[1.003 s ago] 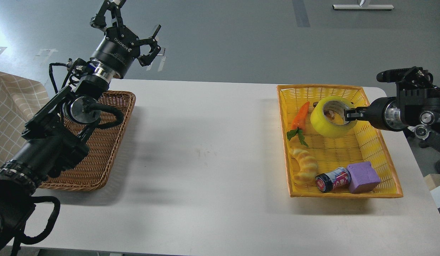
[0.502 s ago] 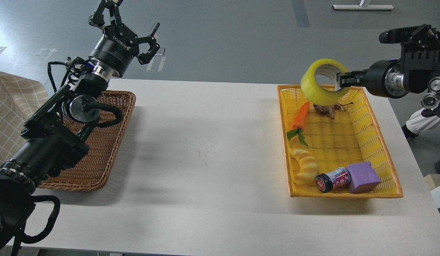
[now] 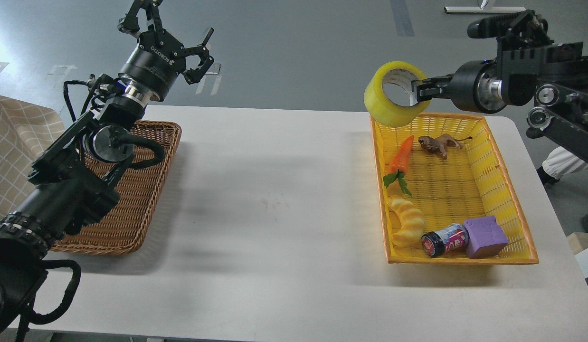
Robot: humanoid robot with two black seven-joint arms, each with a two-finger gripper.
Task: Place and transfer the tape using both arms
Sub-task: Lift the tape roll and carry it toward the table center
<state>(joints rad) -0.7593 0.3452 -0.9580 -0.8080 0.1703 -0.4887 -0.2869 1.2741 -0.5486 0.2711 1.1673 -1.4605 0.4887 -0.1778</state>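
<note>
The yellow tape roll [image 3: 386,105] hangs in the air above the far left corner of the yellow basket [image 3: 522,223]. My right gripper [image 3: 420,89] is shut on the roll's right wall, with fingers through the pale core. My left gripper [image 3: 168,23] is open and empty, raised high above the far end of the brown wicker basket [image 3: 132,204] at the left.
In the yellow basket lie a toy carrot [image 3: 401,156], a small brown toy lion [image 3: 436,144], a yellow twisted bread toy [image 3: 405,219], a small jar [image 3: 443,240] and a purple block [image 3: 486,236]. A checked cloth [image 3: 14,142] lies at the far left. The white table [image 3: 275,204] spans between the baskets.
My right gripper has lifted the tape roll out of the yellow basket and carried it up and to the left. The toy lion that lay under it now shows. The left arm barely moved.
</note>
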